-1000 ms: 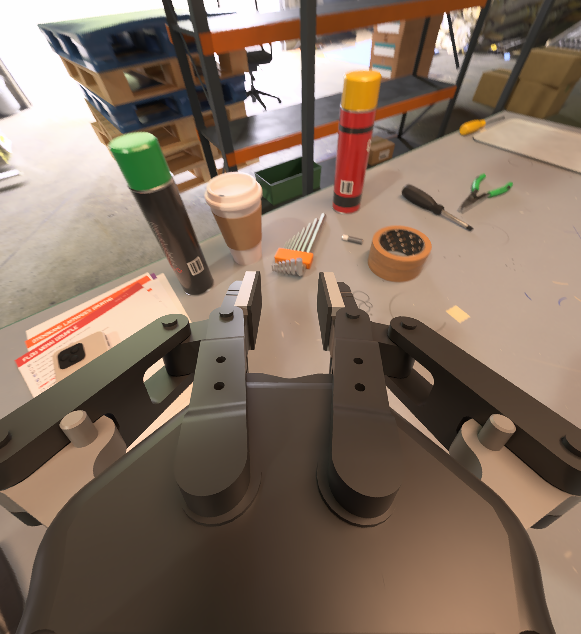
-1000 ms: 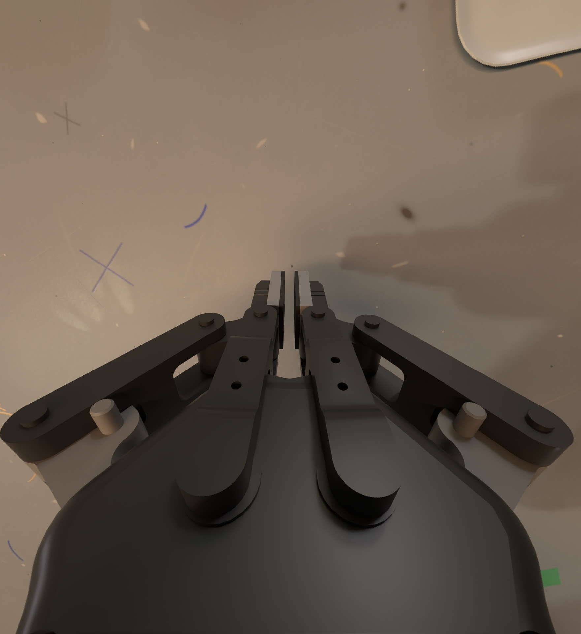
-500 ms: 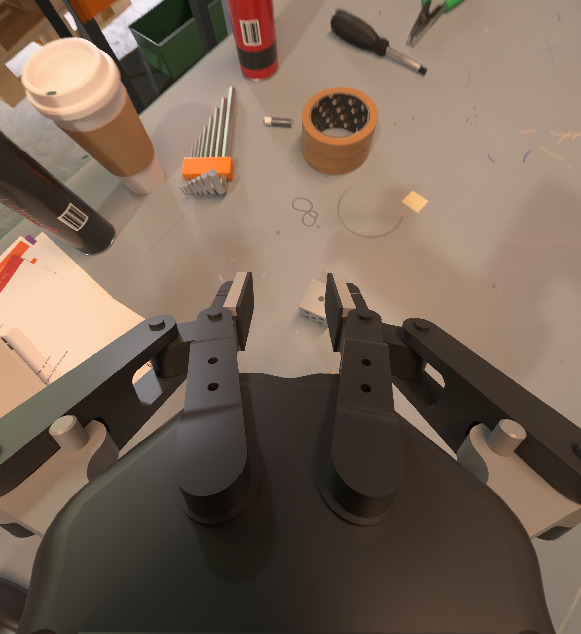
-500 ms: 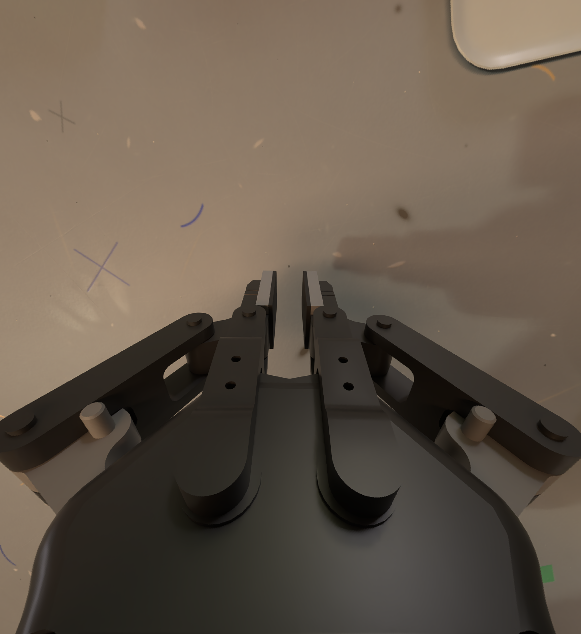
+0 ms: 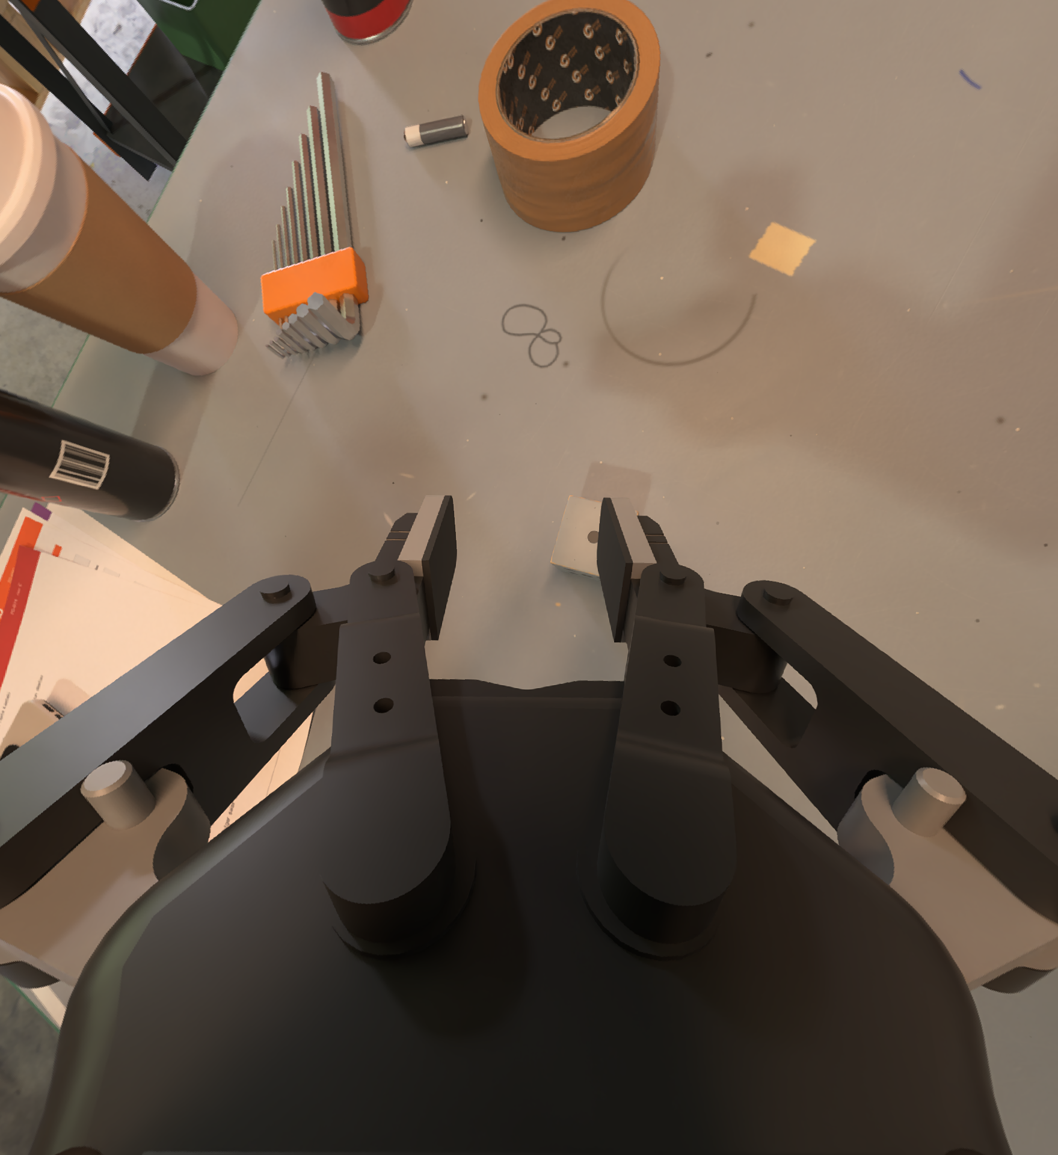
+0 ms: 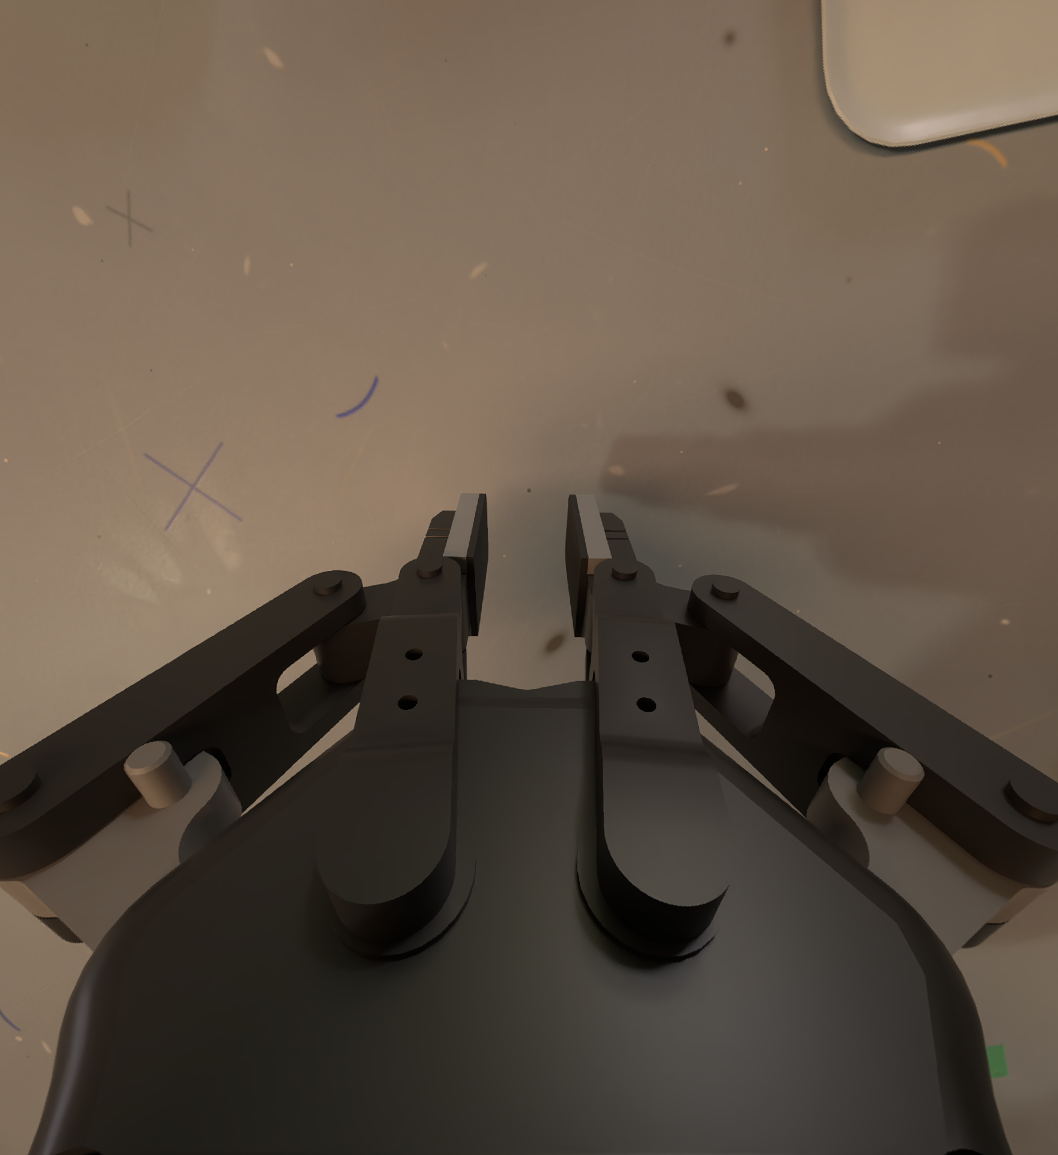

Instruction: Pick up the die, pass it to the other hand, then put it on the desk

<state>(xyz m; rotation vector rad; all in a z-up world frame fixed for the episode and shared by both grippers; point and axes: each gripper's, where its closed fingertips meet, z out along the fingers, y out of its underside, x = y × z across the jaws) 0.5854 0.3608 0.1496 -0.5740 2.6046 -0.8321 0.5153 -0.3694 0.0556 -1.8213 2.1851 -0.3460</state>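
We see a small white plastic cube die with dark pips (image 5: 573,537) lying on the scuffed grey desk top (image 5: 826,437). One dark pip shows on its visible upper face. Its right part is hidden, so we cannot read the other faces.

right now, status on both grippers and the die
Left gripper open, low over desk. Die on desk, partly behind one of its fingers, off centre. Right gripper open, empty. Nothing blocking the die.
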